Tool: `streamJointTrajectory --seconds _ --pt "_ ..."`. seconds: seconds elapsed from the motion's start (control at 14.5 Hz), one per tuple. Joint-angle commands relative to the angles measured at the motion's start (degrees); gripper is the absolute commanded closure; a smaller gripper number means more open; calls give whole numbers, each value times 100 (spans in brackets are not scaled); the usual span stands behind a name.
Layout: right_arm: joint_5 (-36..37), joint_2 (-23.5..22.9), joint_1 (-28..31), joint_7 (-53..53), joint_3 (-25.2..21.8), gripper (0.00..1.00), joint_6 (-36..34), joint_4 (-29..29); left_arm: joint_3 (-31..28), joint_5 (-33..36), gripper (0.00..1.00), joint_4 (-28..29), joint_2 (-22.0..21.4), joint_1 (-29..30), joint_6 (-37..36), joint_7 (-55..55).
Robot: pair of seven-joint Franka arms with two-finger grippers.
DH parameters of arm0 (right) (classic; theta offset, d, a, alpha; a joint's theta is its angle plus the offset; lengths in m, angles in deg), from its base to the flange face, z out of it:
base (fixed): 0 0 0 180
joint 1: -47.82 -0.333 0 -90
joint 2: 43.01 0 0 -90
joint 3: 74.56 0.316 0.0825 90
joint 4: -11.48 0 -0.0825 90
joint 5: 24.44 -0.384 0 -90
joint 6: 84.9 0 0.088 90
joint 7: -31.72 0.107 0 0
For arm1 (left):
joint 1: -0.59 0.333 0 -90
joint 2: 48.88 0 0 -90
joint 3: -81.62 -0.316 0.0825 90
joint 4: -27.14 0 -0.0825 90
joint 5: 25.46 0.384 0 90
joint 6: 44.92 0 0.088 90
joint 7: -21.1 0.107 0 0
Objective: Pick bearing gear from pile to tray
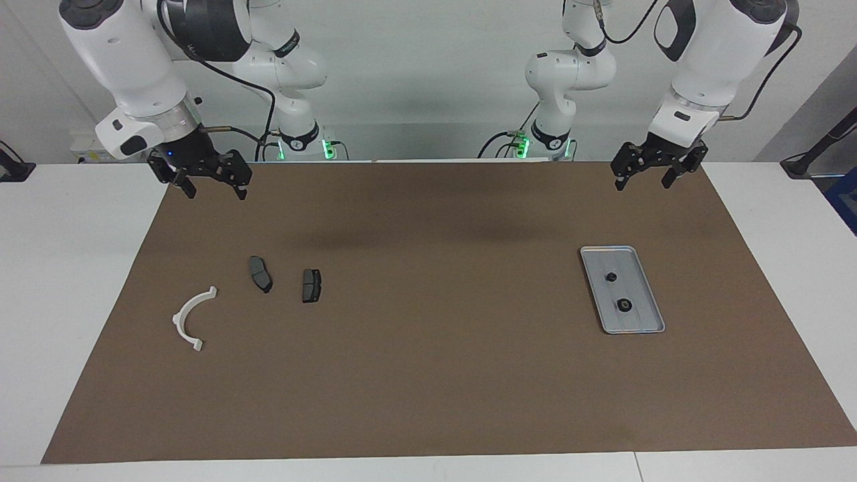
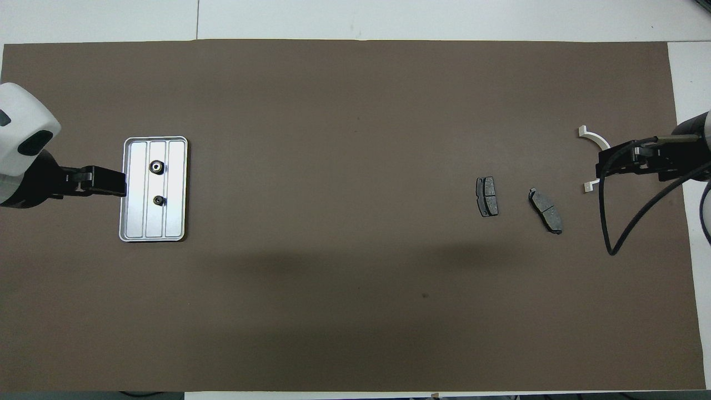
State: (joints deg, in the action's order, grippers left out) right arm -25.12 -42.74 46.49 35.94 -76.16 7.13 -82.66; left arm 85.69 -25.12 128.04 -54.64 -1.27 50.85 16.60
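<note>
The silver tray (image 1: 634,284) lies on the brown mat toward the left arm's end of the table, and it also shows in the overhead view (image 2: 139,218). Two small black gears (image 1: 610,276) (image 1: 625,306) lie in it. The pile is a white half-ring bracket (image 1: 192,318) and two dark brake pads (image 1: 260,273) (image 1: 311,285) toward the right arm's end. My left gripper (image 1: 644,179) is open, empty and raised over the mat beside the tray. My right gripper (image 1: 214,189) is open, empty and raised; in the overhead view (image 2: 602,166) it covers part of the bracket (image 2: 593,136).
The brown mat (image 1: 428,375) covers most of the white table. A black cable (image 2: 627,222) loops down from the right arm over the mat near the brake pads (image 2: 487,196) (image 2: 545,210).
</note>
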Motion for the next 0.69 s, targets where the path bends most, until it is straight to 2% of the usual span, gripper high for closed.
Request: streamJointTrajectory --seconds 0.0,0.62 --pt "-28 60 63 -123 28 0 -27 -17 24 -43 0 87 -128 72 -146 81" --pt "-28 60 72 -123 28 0 -27 -17 24 -43 0 105 -163 177 -314 152"
